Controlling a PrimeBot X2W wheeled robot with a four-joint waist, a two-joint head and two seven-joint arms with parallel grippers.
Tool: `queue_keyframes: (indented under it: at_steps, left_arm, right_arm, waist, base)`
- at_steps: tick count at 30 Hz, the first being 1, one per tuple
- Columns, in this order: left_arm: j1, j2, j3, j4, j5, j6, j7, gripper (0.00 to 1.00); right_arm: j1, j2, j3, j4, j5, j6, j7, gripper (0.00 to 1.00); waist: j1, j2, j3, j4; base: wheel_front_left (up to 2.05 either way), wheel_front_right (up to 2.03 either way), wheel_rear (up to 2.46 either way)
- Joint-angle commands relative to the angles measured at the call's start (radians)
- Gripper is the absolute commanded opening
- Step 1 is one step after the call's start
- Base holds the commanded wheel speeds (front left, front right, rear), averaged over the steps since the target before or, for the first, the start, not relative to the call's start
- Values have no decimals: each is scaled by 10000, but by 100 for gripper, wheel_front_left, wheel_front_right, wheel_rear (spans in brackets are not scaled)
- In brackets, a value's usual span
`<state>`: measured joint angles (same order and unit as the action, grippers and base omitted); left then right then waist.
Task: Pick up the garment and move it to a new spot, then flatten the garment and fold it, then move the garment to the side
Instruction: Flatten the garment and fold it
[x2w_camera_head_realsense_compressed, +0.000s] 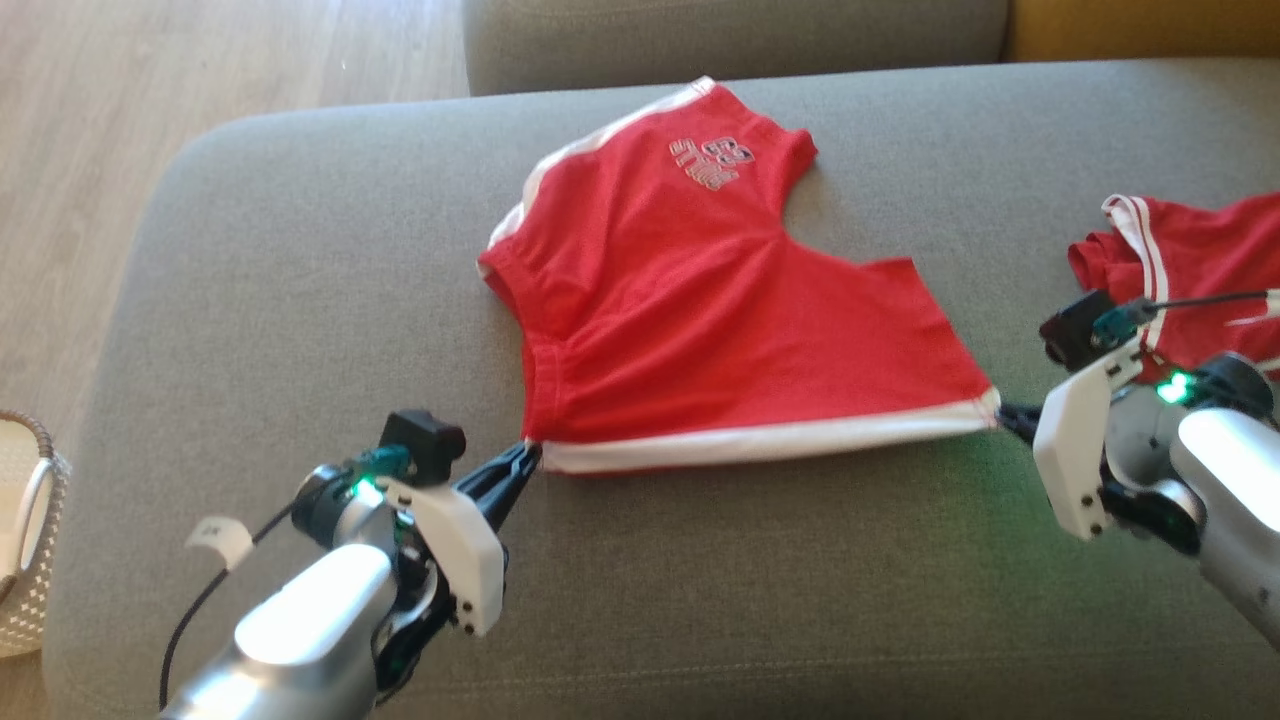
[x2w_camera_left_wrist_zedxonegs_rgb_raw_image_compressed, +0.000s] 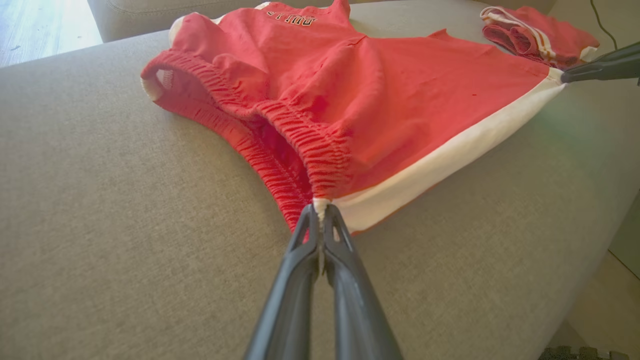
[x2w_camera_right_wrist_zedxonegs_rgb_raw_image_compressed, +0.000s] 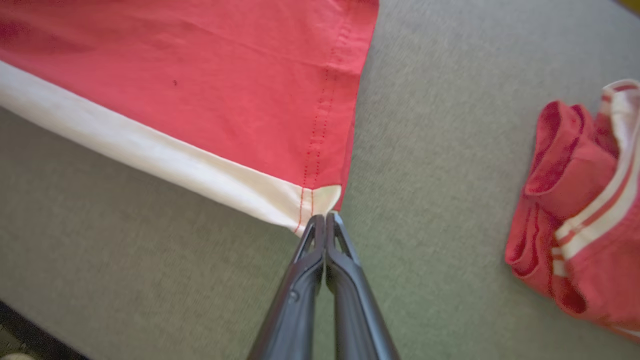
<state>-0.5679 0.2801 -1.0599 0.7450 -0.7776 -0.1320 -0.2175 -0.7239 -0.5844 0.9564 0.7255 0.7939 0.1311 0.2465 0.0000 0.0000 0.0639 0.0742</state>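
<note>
Nearest the lens in the left wrist view: long dark fingers of the left gripper (x2w_camera_left_wrist_zedxonegs_rgb_raw_image_compressed: 320, 210), pressed together on a small white pinch of cloth at the waistband end of a pair of red fabric shorts (x2w_camera_left_wrist_zedxonegs_rgb_raw_image_compressed: 380, 95). Clamped right at the junction of the gathered red elastic waistband (x2w_camera_left_wrist_zedxonegs_rgb_raw_image_compressed: 305, 137) and the broad white side stripe (x2w_camera_left_wrist_zedxonegs_rgb_raw_image_compressed: 440, 159). Same kind of hold at the other end of that stripe: right gripper (x2w_camera_right_wrist_zedxonegs_rgb_raw_image_compressed: 326, 216), jaws closed on the white hem corner, just beside a double line of red stitching. Stripe drawn into a nearly straight line between the two grips, along the near edge of the shorts in the head view.

Shorts lying on a wide grey upholstered cushion (x2w_camera_head_realsense_compressed: 300, 300), roughly at its middle, spread out away from the robot. Waistband opening toward the robot's left, gaping a little. Far leg marked with a pale printed logo (x2w_camera_head_realsense_compressed: 708, 160) and edged on its left with a second white stripe. Notch between the two legs facing right.

Off to the right on the same cushion, apart from the shorts: a crumpled red garment with narrow white stripes (x2w_camera_head_realsense_compressed: 1195, 260), partly behind the right arm. At the lower left edge of the head view, beside the cushion: part of a pale woven basket (x2w_camera_head_realsense_compressed: 40, 590). Beyond it, light wooden floor (x2w_camera_head_realsense_compressed: 100, 110).
</note>
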Motion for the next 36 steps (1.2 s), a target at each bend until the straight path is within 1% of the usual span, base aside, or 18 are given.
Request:
queue_keyframes:
  at_steps: [1, 7, 11, 14, 20, 23, 26, 28, 31, 36]
  left_arm:
    - [-221, 400, 208, -199, -81, 14, -111, 0]
    - [293, 725, -92, -652, -212, 14, -94, 0]
    - [681, 1011, -179, -1045, -340, 14, -141, 0]
    - [1008, 1224, -471, -1564, -497, 14, 7, 0]
    - [1651, 1988, -1164, -2852, -1080, 14, 624, 0]
    - [1930, 2331, -1362, -3533, -1436, 14, 861, 0]
    - [2143, 2648, -1556, -4232, -1790, 14, 1073, 0]
    - [2242, 2819, -1611, -4532, -1892, 14, 1082, 0]
    - [2360, 2965, -1562, -4758, -2011, 21, 952, 0]
    - [2295, 3000, -1375, -5001, -2020, 149, 694, 0]
  right_arm:
    - [153, -469, 196, -430, 326, -4, 251, 0]
    - [382, -1537, 1028, -1647, 1703, -4, 1640, 0]
    - [739, -2186, 1277, -2265, 2506, -4, 2252, 0]
    - [934, -2719, 1478, -2705, 2935, -4, 2853, 0]
    - [1317, -3593, 1553, -3892, 3917, -4, 3979, 0]
    - [1489, -3969, 1502, -4351, 4117, -4, 4324, 0]
    - [1654, -4417, 1658, -4720, 3699, -4, 4646, 0]
    - [1894, -4598, 1685, -4989, 3716, -4, 4861, 0]
    - [2184, -4722, 1418, -5294, 4060, -4, 5010, 0]
    - [2217, -4606, 763, -5503, 3949, -4, 4724, 0]
  waist:
    - [0, 0, -119, 31]
    - [0, 0, -441, 105]
    - [0, 0, -742, 168]
    - [0, 0, -914, 171]
    - [0, 0, -1189, 122]
    - [0, 0, -1256, 118]
    - [0, 0, -1277, 171]
    - [0, 0, -1342, 213]
    - [0, 0, -1407, 249]
    - [0, 0, -1408, 341]
  base:
    - [0, 0, 0]
    - [0, 0, 0]
    - [0, 0, 0]
    - [0, 0, 0]
    - [0, 0, 0]
    - [0, 0, 0]
    - [0, 0, 0]
    - [0, 0, 0]
    - [0, 0, 0]
    - [0, 0, 0]
